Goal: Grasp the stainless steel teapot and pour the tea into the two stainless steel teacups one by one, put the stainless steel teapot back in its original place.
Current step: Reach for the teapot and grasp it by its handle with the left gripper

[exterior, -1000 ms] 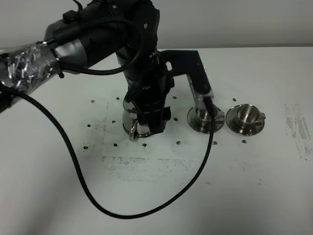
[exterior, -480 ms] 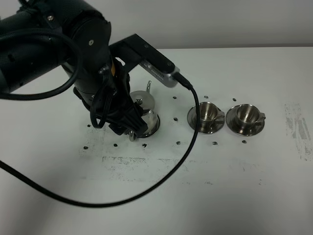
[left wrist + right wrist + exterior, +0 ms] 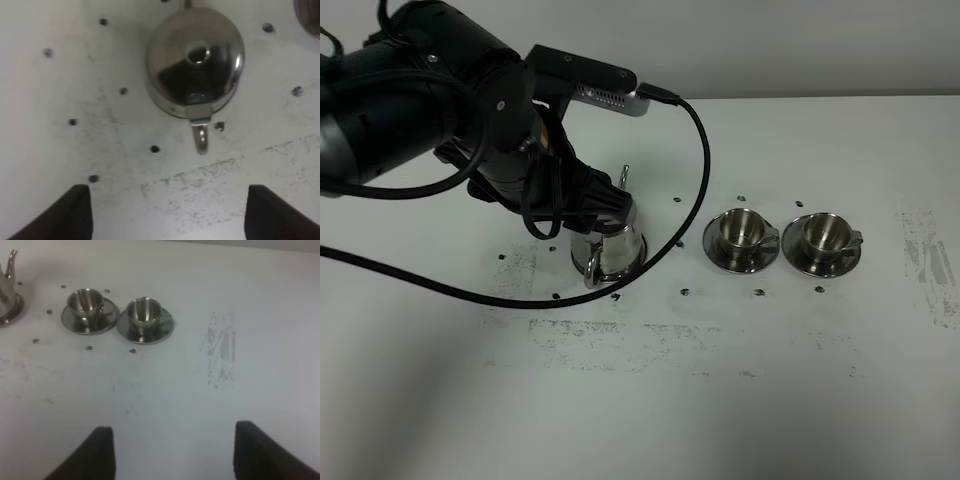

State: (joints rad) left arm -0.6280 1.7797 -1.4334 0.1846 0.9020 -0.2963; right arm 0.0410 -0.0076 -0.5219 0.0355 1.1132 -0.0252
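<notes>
Status: early stage, no pouring evident. The stainless steel teapot (image 3: 610, 248) stands upright with its lid on, seated on the round dish (image 3: 14, 311) on the tabletop (image 3: 770, 400). The left gripper (image 3: 167, 214) hangs above the pot with its jaws wide apart. It holds nothing and is clear of the loop handle (image 3: 201, 139). The right gripper (image 3: 175, 455) is likewise apart and empty, well away from the cups. The nearer teacup (image 3: 743, 232) and the farther teacup (image 3: 823, 235) sit on their saucers, just beside each other. No dark tea shows in either. Outstanding, in my judgement: the grasp, both pours, and the return to the dish.
</notes>
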